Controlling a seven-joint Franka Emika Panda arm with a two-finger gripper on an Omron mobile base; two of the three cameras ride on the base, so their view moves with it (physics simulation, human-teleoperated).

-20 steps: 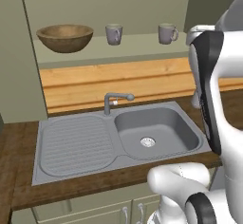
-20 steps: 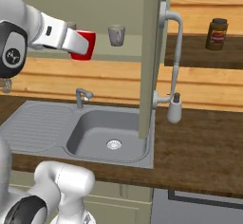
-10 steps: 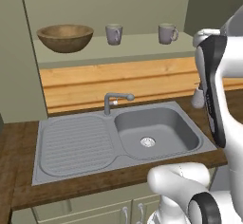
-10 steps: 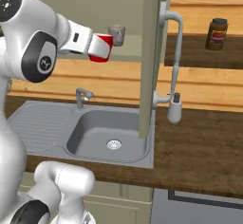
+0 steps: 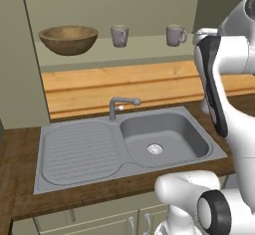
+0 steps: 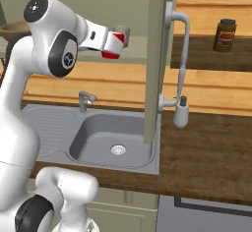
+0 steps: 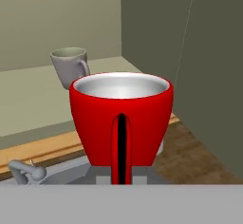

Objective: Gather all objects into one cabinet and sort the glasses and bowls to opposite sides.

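Hand, clamped on the red mug, nears the grey mug at frame's upper left; a collision could topple it.

The white arm reaches from the left toward the wall cabinet, its gripper closed on the glossy red mug, held up at shelf height just in front of a grey mug on the pale shelf. The edge of the wooden bowl shows at far left, partly hidden by the arm. Below lies the grey sink with its small tap, set in the dark wooden counter. The cabinet's open olive door carries a curved white handle. To the right, a brown jar stands on a dark shelf.
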